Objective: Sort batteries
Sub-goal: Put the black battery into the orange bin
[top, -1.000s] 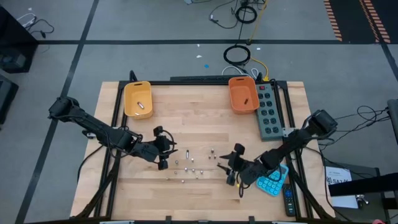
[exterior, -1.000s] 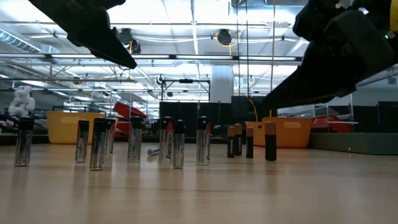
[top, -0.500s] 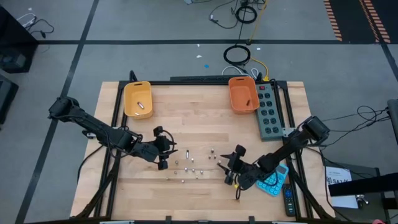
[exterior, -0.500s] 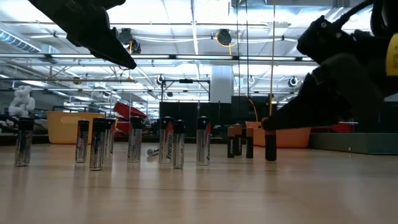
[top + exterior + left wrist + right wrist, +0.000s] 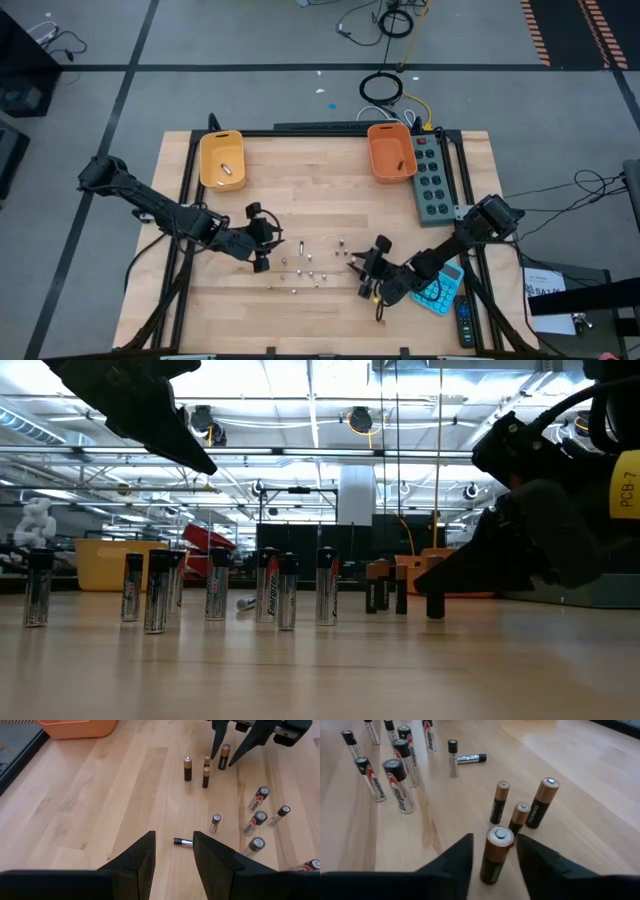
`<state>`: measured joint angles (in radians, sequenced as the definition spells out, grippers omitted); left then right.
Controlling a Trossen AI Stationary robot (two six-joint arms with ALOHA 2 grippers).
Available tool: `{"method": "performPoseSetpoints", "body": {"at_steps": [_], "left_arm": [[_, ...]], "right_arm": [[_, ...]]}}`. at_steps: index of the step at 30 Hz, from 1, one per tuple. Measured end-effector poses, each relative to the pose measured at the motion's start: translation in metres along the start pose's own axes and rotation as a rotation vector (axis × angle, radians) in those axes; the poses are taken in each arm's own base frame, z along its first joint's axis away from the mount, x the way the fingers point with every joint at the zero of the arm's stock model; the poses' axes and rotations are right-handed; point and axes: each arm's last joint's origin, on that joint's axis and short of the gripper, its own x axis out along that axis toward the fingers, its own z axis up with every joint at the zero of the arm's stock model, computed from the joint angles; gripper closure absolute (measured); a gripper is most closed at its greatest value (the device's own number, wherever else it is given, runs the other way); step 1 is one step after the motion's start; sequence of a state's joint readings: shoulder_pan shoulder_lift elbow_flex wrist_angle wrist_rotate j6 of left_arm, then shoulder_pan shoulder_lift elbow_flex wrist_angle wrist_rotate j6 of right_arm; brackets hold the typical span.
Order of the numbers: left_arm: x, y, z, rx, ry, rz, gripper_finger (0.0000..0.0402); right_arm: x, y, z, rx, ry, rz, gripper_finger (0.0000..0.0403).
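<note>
Now your right gripper (image 5: pixel 492 851) straddles upright copper-top battery (image 5: pixel 495 854), fingers apart, contact unclear; left gripper (image 5: pixel 173 851) hovers open.

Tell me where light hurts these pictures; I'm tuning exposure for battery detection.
Low view: bright ceiling lights leave both arms and the batteries backlit and dark. Right wrist view: a glare patch whitens the table beyond the copper-topped battery between the fingers. High view: even light, batteries tiny. Left wrist view: even, soft shadows.

Both arms matte black, jointed segments. Right arm (image 5: pixel 560 510) carries a yellow label marked "PCB 7" and black cabling. Left wrist fingers (image 5: pixel 135 862): dark, tapered wedges.
</note>
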<state>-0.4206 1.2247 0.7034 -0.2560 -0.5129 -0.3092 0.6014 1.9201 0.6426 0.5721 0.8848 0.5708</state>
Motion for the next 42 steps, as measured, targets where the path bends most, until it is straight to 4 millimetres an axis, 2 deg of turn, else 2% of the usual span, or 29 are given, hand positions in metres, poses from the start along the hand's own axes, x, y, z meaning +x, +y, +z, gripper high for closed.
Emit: {"method": "performPoseSetpoints", "body": {"at_steps": [6,10,15,20,28,35,39,42], "left_arm": [[0.000,0.000,0.000,0.000,0.000,0.000,0.0260],[0.000,0.000,0.000,0.000,0.000,0.000,0.0260],[0.000,0.000,0.000,-0.001,-0.001,0.000,0.0260],[0.000,0.000,0.000,0.000,0.000,0.000,0.0260],[0.000,0.000,0.000,0.000,-0.002,-0.001,0.0260],[0.000,0.000,0.000,0.003,-0.003,-0.001,0.0260],[0.000,0.000,0.000,0.007,-0.003,-0.001,0.0260],[0.000,0.000,0.000,0.009,-0.003,-0.001,0.0260]], "right_arm": [[0.000,-0.002,-0.002,0.013,0.018,-0.012,0.0374],[-0.001,-0.004,-0.002,0.029,0.029,-0.034,0.0374],[-0.008,-0.024,0.002,0.041,0.101,-0.177,0.0374],[-0.022,-0.052,0.017,0.021,0.168,-0.326,0.0374],[-0.035,-0.105,0.068,-0.060,0.201,-0.477,0.0374],[-0.043,-0.161,0.113,-0.034,0.217,-0.534,0.0374],[-0.043,-0.190,0.129,0.002,0.232,-0.521,0.0374],[-0.042,-0.209,0.135,0.018,0.244,-0.533,0.0357]]}}
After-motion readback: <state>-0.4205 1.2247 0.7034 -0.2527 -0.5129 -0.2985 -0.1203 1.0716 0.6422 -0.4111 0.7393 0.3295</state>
